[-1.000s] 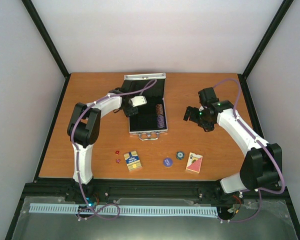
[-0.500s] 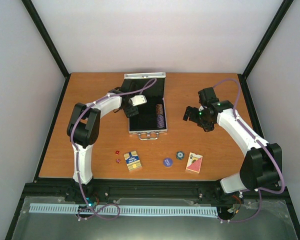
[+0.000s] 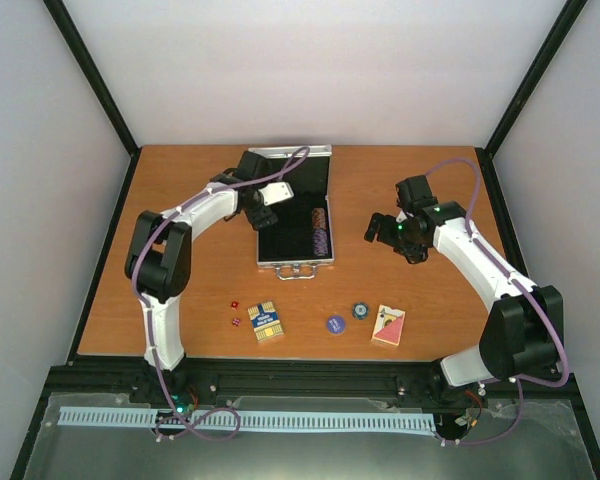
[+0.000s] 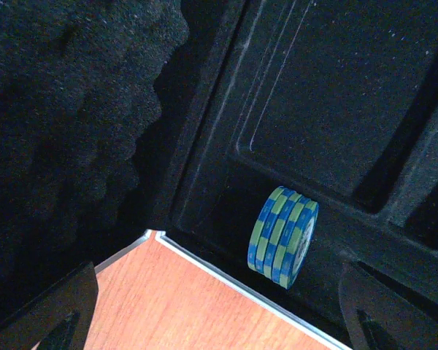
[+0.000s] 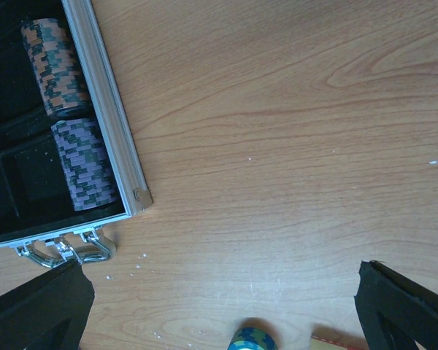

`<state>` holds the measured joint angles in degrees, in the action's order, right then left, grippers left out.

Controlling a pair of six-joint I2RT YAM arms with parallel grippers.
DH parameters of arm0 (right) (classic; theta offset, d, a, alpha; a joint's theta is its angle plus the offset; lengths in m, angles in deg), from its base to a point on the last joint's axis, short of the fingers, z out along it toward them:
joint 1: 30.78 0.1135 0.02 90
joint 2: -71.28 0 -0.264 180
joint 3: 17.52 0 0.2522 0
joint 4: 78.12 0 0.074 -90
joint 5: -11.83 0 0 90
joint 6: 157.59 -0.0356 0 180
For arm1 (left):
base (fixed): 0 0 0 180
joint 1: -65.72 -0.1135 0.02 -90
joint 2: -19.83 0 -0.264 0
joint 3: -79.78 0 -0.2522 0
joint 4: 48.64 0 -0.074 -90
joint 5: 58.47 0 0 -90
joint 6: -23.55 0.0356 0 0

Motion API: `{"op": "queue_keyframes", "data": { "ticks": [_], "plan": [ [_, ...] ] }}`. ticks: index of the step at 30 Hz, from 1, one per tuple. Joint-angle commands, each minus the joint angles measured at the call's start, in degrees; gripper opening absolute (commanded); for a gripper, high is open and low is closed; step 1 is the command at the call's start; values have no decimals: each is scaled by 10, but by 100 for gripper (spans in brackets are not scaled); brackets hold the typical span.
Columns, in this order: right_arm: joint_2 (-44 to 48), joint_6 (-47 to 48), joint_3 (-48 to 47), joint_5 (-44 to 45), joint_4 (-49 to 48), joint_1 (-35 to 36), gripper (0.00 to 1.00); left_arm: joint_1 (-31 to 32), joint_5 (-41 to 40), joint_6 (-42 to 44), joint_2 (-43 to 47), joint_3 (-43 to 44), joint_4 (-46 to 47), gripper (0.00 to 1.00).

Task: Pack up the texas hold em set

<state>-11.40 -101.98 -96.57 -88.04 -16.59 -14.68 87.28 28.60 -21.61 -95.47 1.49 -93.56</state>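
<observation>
We see the silver case open on the table, mid-width toward the far edge, with its lid raised at the far side. Two chip rows stand along its right side. The left wrist view shows a short blue-green chip stack on edge in a slot, just inside the rim near the foam-lined lid. The left gripper hangs over the case's far-left part, fingers apart, nothing between them. The right gripper hovers over bare table right of the case, fingers apart and empty. Along the near edge, left to right, all outside the case: red dice, blue-yellow deck, blue disc, small chip pile, red deck.
</observation>
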Motion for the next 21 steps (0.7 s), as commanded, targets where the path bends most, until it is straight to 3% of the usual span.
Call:
{"op": "queue_keyframes", "data": {
  "ticks": [1, 13, 21],
  "plan": [
    [-7, 9, 5, -5, -9, -4, 100, -5, 26, -9, 28, 26, -13, 93],
    [-31, 42, -10, -18, 7, -4, 100, -4, 135, -79, 62, 34, -84, 92],
    [-40, 86, -15, -29, 22, -4, 100, -4, 250, -147, 81, 59, -125, 92]
  ]
}}
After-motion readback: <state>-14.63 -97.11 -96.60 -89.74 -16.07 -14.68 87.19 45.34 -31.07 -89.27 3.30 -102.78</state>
